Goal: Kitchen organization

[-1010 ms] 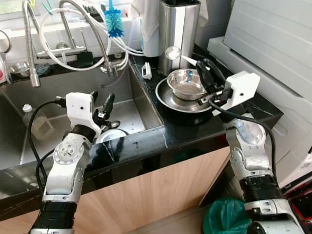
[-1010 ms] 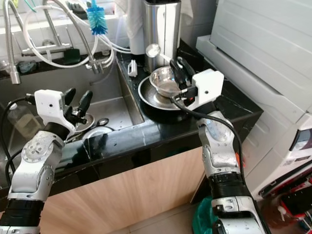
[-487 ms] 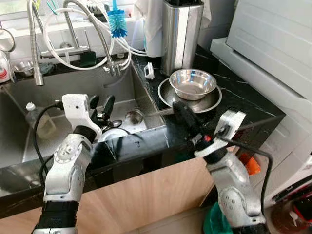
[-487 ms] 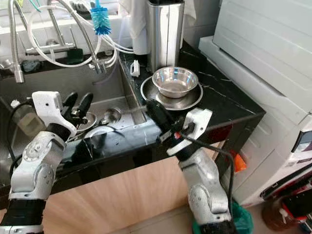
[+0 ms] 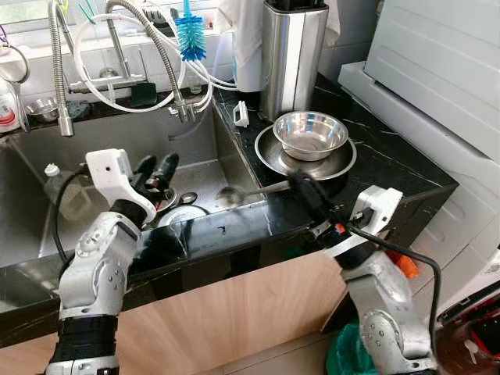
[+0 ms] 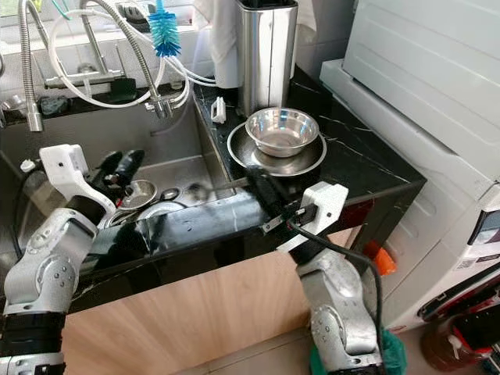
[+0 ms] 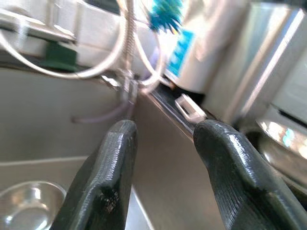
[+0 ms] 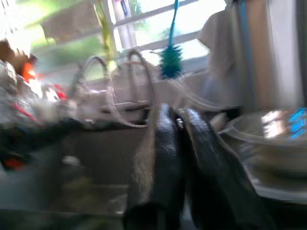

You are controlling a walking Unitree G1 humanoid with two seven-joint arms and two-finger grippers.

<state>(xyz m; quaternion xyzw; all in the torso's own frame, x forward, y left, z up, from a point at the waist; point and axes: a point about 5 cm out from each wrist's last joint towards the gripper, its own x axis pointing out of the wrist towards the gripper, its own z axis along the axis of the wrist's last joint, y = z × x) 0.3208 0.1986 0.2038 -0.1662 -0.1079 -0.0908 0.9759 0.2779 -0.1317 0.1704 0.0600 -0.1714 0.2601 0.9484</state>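
Shiny steel bowl (image 5: 309,133); glossy black stone counter (image 5: 391,160).

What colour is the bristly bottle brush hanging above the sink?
Blue bristly bottle brush, best seen in the left eye view.

My right gripper (image 8: 180,120): fingers pressed together, a thin handle-like sliver caught between the tips.
Beyond my fingertips: blue bottle brush (image 8: 170,60) hanging before a bright window, curved faucet hoses (image 8: 115,81) beside it.
Beside my fingers: stacked steel bowls (image 8: 268,139), blurred.
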